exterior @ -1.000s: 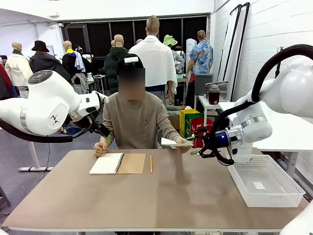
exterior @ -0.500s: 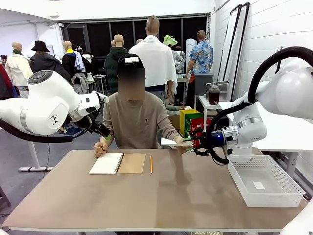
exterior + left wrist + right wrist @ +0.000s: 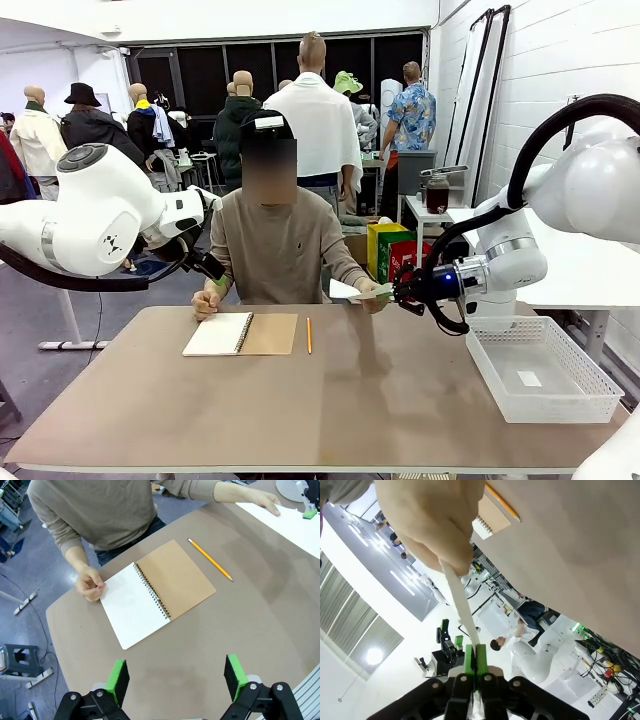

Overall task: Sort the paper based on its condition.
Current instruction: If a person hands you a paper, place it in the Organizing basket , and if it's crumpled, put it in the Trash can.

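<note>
The person holds a flat white sheet of paper (image 3: 352, 292) out above the table's far right side. My right gripper (image 3: 393, 293) is shut on its near edge. In the right wrist view the paper (image 3: 459, 597) runs edge-on from the person's hand (image 3: 432, 525) down into my right gripper (image 3: 475, 662), whose green pads press together on it. The same sheet (image 3: 292, 522) also appears at the top right of the left wrist view. My left gripper (image 3: 176, 677) hangs open and holds nothing, high above the table's left part (image 3: 212, 268).
An open spiral notebook (image 3: 240, 333) with a brown cover lies on the table in front of the person, with a yellow pencil (image 3: 309, 335) beside it. A white plastic basket (image 3: 545, 380) stands at the table's right end. The person's other hand (image 3: 206, 299) rests by the notebook.
My right gripper has moved left to the held-out sheet and gone from open to shut on its edge. The left arm has not moved.
</note>
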`<state>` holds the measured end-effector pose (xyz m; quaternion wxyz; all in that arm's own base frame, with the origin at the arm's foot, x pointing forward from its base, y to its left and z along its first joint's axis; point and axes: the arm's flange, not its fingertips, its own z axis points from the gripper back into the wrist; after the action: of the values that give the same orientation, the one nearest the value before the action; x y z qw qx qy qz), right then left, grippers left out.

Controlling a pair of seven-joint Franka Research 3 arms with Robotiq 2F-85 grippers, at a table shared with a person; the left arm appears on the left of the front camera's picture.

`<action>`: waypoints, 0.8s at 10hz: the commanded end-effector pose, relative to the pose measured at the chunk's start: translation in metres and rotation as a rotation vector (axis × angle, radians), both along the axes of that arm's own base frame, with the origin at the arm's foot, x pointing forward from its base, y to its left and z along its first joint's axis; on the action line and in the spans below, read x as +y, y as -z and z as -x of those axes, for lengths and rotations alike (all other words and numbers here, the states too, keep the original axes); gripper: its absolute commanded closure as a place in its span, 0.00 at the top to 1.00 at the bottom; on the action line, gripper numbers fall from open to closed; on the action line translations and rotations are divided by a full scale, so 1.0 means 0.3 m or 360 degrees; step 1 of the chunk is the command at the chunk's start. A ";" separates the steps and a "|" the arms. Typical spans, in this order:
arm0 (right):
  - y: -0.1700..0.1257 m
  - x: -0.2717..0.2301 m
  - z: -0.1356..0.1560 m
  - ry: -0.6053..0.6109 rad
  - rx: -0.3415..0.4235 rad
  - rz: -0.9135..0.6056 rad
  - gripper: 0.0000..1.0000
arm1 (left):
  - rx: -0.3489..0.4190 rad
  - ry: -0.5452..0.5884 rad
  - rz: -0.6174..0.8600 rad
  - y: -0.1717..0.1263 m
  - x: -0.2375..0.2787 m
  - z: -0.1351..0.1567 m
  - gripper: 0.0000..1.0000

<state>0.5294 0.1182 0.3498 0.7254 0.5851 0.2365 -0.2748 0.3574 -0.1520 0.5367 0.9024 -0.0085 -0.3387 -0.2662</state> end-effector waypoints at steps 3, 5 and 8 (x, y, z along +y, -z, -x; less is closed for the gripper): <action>-0.069 -0.014 0.005 -0.0012 -0.0118 0.0090 0.00 | -0.0001 0.0005 -0.0003 0.000 0.001 0.000 1.00; -0.127 -0.066 0.020 -0.0002 -0.0203 0.0062 0.00 | -0.0001 0.0005 -0.0003 0.000 0.001 0.000 1.00; -0.213 -0.191 0.053 -0.0006 -0.0447 0.0261 0.00 | -0.0001 0.0005 -0.0003 0.000 0.001 0.000 1.00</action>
<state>0.5245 0.0711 0.4155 0.7765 0.5708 0.1444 -0.2244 0.3575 -0.1519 0.5367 0.9024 -0.0085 -0.3387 -0.2661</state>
